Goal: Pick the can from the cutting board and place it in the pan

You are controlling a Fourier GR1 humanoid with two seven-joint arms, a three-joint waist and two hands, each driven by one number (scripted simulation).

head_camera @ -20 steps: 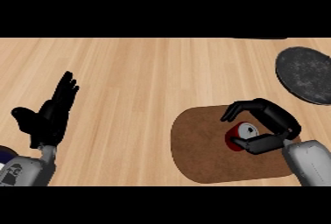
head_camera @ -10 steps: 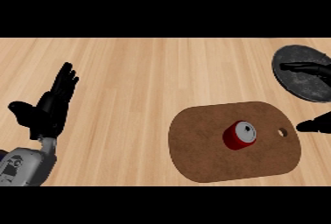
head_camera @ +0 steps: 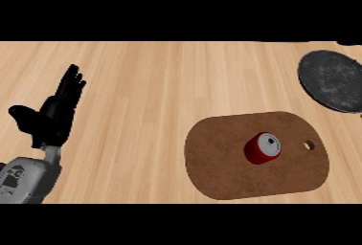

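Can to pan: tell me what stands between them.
Nothing visible. The can stands on the cutting board; only bare board and wooden counter lie between it and the pan at the upper right.

I see just one thing to tell about here, and that is the counter (head_camera: 163, 86). Its top is made of wood. The wood is a light, warm brown, like honey. It is built from long boards that lie side by side. The boards run from the bottom of my view to the top. Thin lines show where one board meets the next. Some boards look a bit paler and some a bit darker. Soft streaks run along each board the same way the board goes. The top looks flat and smooth, and it fills my whole view from edge to edge.
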